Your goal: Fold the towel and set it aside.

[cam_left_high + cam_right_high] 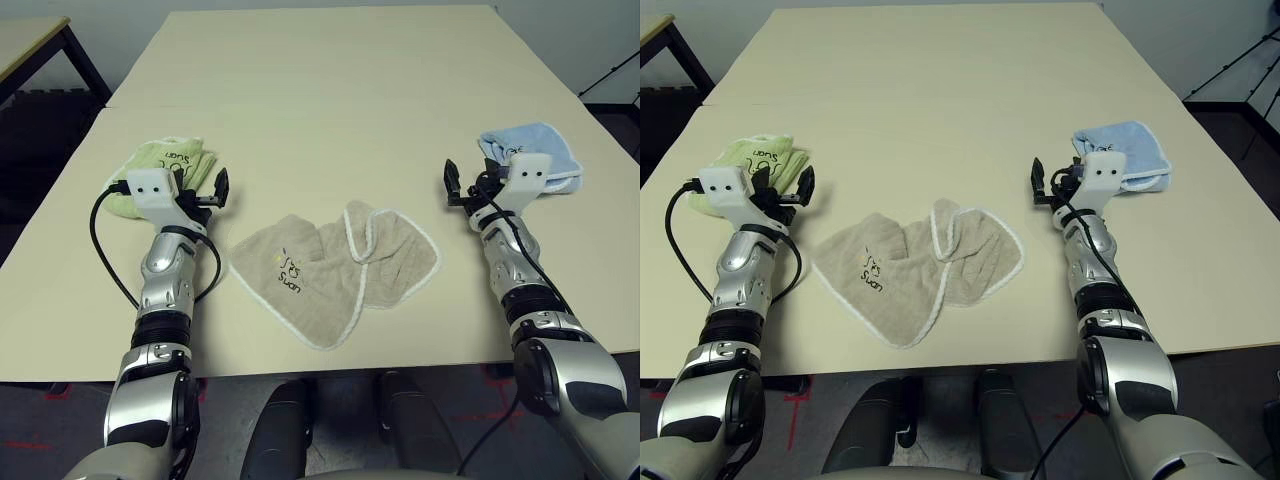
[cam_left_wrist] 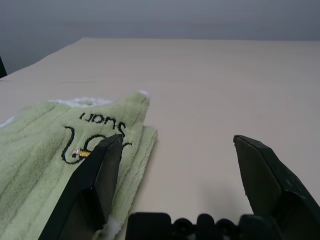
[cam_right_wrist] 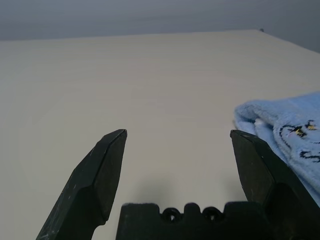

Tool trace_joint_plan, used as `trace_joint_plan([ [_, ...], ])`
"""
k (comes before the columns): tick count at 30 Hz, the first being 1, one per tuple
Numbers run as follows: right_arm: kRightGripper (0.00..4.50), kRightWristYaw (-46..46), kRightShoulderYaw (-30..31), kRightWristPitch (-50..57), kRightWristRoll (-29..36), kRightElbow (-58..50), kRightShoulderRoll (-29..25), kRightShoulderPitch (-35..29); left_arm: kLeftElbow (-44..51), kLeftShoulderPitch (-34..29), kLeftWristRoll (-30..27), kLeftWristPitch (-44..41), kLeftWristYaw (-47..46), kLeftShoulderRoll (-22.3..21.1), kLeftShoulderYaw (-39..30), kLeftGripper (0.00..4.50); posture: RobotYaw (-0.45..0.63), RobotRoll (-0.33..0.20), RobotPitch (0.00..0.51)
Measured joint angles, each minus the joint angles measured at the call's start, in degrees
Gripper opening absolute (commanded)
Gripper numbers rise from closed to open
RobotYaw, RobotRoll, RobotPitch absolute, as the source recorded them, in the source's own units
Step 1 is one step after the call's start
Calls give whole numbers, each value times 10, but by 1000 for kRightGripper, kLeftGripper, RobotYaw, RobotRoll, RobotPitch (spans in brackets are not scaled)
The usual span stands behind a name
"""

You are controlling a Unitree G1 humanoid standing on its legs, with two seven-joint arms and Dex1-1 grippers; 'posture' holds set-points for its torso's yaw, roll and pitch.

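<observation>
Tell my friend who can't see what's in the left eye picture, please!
A rumpled beige towel with white edging lies on a table, between two silver robot arms with open hands. A folded green towel is by the left hand, a blue one by the right.

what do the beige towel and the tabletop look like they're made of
Beige towel: looks like terry or similar plush cloth, soft and matte, going by its fuzzy nap and limp folds.
Tabletop: smooth, dull cream surface, perhaps laminate or painted board; no grain shows to settle it.
</observation>
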State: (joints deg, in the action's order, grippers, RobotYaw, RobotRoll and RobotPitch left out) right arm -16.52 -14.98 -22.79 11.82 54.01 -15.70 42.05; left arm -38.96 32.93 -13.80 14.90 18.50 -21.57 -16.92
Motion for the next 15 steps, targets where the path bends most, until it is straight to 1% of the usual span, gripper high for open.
trace_joint_plan([
  [3,4469,-6,-3,0,3,-3,-2,-1,0,1,-1,0,6,-2,0,4476,-32,0,138],
  [7,4469,-19,-3,1,3,-15,-12,-4,1,4,-5,-6,20,-23,-4,4476,-29,0,136],
  [12,4469,-20,-3,5,3,-24,-11,-5,2,4,-7,-12,24,-23,-5,4476,-29,0,136],
  [15,4469,-21,-3,13,3,-31,-11,-6,11,3,-17,-28,50,-27,-5,4476,-30,0,139],
])
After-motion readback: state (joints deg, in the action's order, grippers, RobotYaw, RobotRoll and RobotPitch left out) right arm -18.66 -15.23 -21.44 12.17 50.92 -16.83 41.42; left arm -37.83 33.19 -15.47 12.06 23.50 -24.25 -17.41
